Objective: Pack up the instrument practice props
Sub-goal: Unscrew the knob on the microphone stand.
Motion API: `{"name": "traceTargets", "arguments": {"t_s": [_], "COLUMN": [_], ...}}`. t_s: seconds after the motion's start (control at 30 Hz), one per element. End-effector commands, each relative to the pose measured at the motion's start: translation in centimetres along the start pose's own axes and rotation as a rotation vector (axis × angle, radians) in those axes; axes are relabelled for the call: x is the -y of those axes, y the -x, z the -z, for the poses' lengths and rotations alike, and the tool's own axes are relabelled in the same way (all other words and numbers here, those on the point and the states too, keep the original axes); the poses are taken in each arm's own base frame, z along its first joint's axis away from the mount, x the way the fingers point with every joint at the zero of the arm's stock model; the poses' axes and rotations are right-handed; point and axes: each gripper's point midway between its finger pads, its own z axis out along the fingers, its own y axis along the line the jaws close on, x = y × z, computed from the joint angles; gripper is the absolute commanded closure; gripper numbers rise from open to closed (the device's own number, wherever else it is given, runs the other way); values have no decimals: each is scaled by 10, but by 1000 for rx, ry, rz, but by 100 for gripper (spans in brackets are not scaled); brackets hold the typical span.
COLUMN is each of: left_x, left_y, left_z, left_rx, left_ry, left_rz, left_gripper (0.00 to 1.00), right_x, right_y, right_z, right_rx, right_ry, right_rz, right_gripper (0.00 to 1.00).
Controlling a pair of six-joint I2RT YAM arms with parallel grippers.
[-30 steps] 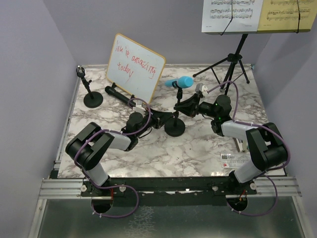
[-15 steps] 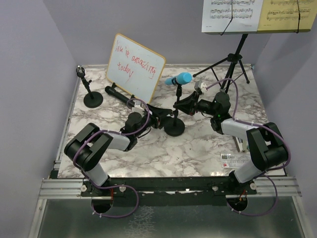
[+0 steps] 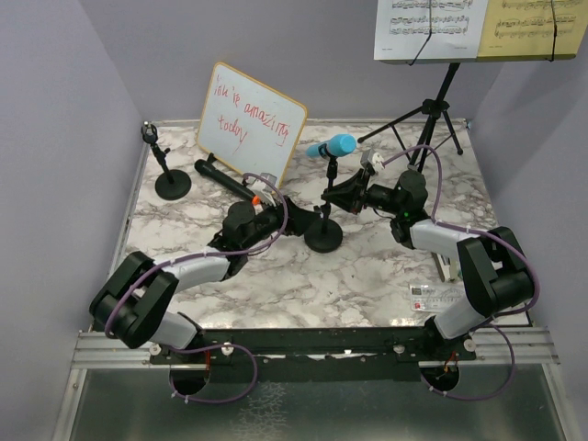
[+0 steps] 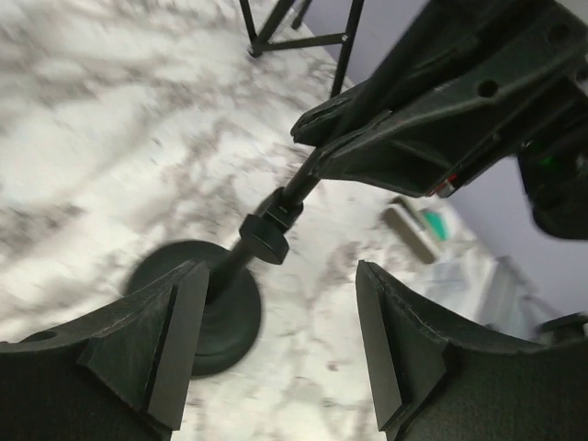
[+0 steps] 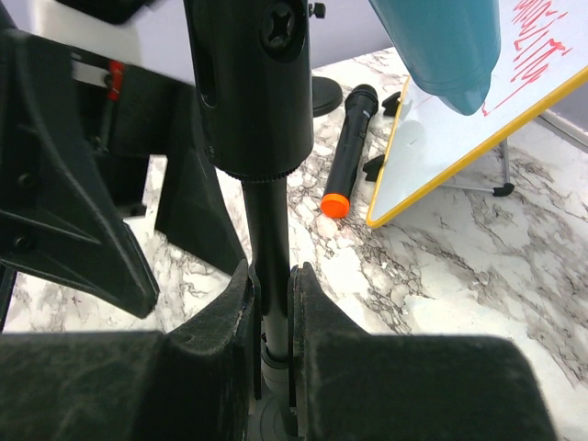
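A blue microphone (image 3: pixel 335 145) sits in a black round-based mic holder (image 3: pixel 323 237) at mid-table. My right gripper (image 3: pixel 346 197) is shut on the holder's thin stem (image 5: pixel 273 230), under the blue microphone (image 5: pixel 443 46). My left gripper (image 3: pixel 280 219) stands open just left of the holder; its fingers (image 4: pixel 175 340) flank the holder's stem above the base (image 4: pixel 207 308). A black microphone (image 3: pixel 220 177) with an orange end lies by the whiteboard. A second mic holder (image 3: pixel 171 180) stands far left. White and yellow sheet music (image 3: pixel 432 28) rests on the tripod music desk (image 3: pixel 432 106) at the back right.
A wood-framed whiteboard (image 3: pixel 250 124) with red writing leans at the back, just behind the black microphone (image 5: pixel 349 147). A small stapler (image 3: pixel 447 267) and clear ruler (image 3: pixel 435 296) lie near the right front edge. The tripod's legs (image 3: pixel 404 124) spread over the back right corner.
My left gripper has opened and let go of the holder's stem. The holder with the blue microphone now stands more upright. The right gripper keeps its hold.
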Motion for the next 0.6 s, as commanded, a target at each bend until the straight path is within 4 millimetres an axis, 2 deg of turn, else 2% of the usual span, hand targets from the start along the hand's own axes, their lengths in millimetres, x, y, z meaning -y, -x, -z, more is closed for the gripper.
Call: {"name": "traceTargets", "arguments": {"t_s": [0.0,0.07,0.13,0.3,0.37,0.57], "left_x": [-23,-23,-22,-15,-14,-8], "left_y": [20,26,23,-2,-9,-7], "left_z": [13,14,14,12,11,6], "left_rx": [35,49,41,-10,-16,7], "left_ry": [75,67,40,-75,-99,-108], "left_rz": [-509,-648,-774,-1081,-1171,-1330], "left_gripper": [29,29,29,28,28,28], "right_x": [6,3,1,-5,-6,-6], "right_y": [-31,-30,-31,-37,-37,-40], "right_z": [6,6,7,10,10,11], "right_rx": [-75,-68,-61,-61,-58,-68], "right_ry": [-31,-10,1,28,32,39], "right_rz": [-87,-76,-61,-19,-4,10], "right_gripper": [100,99,100,100,99,100]}}
